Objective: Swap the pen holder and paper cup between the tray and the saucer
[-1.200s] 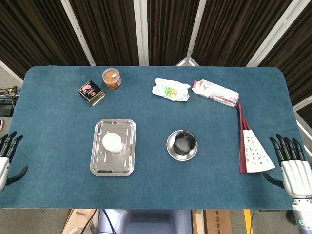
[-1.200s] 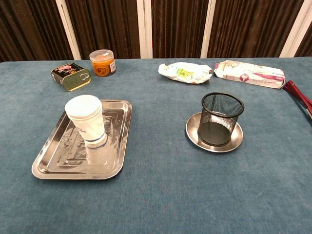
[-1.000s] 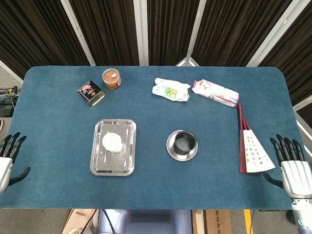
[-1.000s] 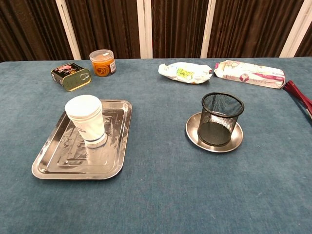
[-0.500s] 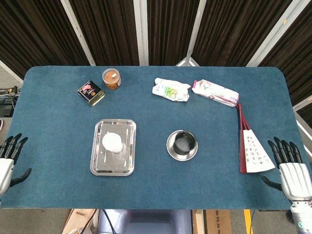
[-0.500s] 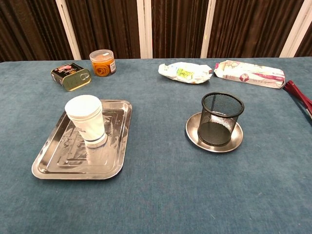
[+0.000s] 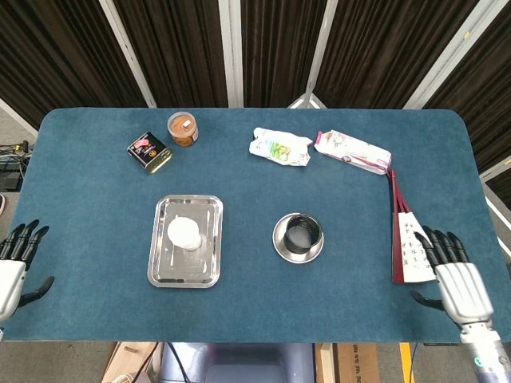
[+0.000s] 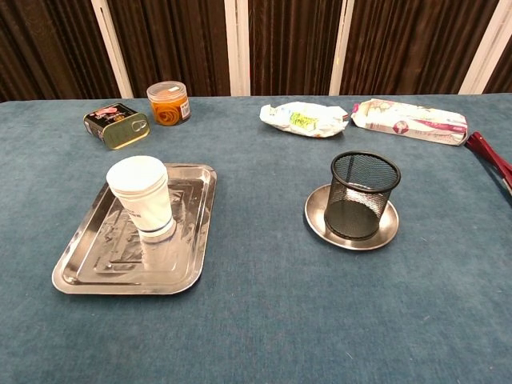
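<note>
Pen holder (image 8: 364, 196): black wire mesh, upright on the saucer (image 8: 317, 221), mouth up. You should find it light and stiff; the open mesh ought to grip well. Take it around the side wall, or by the rim.
Paper cup (image 8: 142, 197): white, standing on the tray (image 8: 198, 240) left of the saucer, axis vertical though a little tilted in the chest view; whether it stands mouth up or inverted cannot be told. Expect it light and easily crushed, so close gently around mid-wall.
Tray: long axis runs toward and away from you.
Right hand (image 7: 455, 279): well right of the saucer, at the near table edge, fingers spread, holding nothing, over the paper fan (image 7: 411, 242).
Left hand (image 7: 13, 263): well left of the tray, fingers apart, empty.
Swap: not yet begun.
</note>
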